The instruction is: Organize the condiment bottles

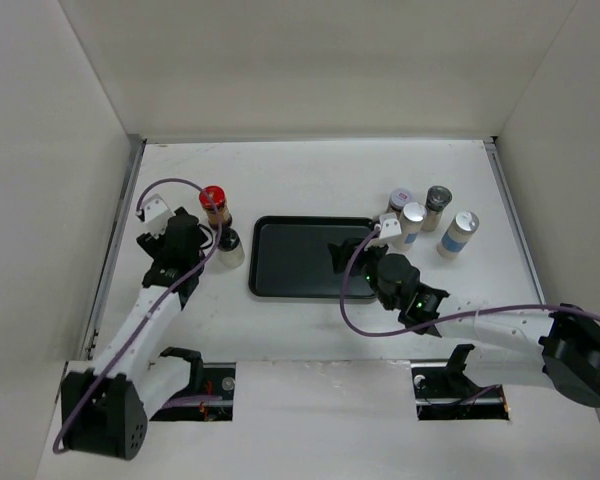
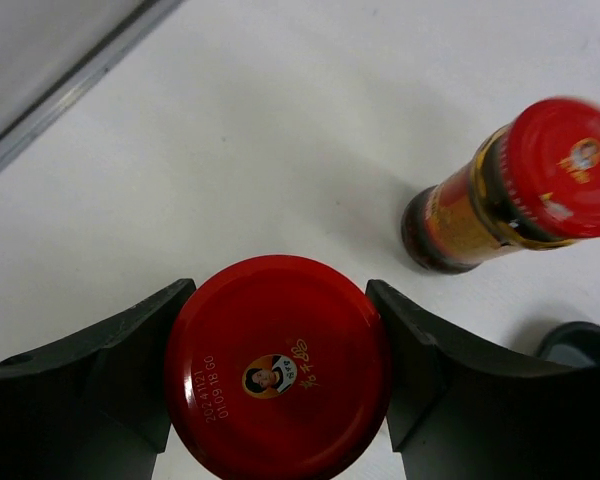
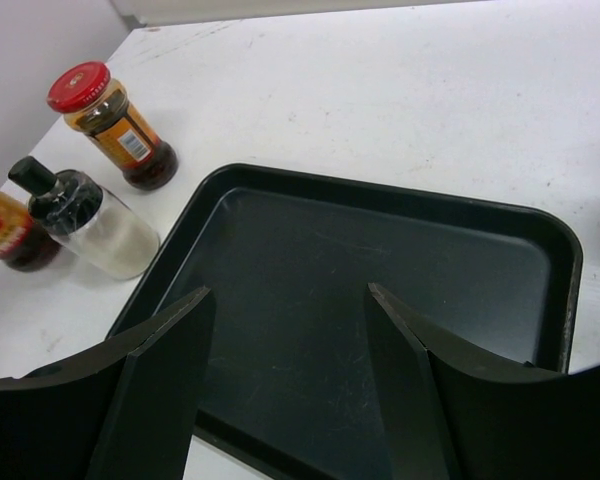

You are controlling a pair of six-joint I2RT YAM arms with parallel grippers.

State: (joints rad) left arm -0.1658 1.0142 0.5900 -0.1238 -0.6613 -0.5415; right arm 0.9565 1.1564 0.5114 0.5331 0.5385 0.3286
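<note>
My left gripper (image 2: 278, 288) is shut on a red-capped jar (image 2: 277, 365), with a finger pressed against each side of the cap. A second red-capped jar (image 2: 520, 190) of amber-brown contents stands just beyond it on the table, and it also shows from above (image 1: 213, 198). Next to it is a clear jar with a black top (image 1: 228, 245). My right gripper (image 3: 288, 290) hangs open over the black tray (image 3: 380, 215), and nothing is between its fingers. Several silver-lidded jars (image 1: 412, 222) stand to the right of the tray. From above, my left gripper (image 1: 200, 240) hides the jar it holds.
The black tray (image 1: 280, 285) lies mid-table between the two groups of jars. White walls enclose the table on the left, back and right. A metal strip (image 2: 70, 85) runs along the table's left edge.
</note>
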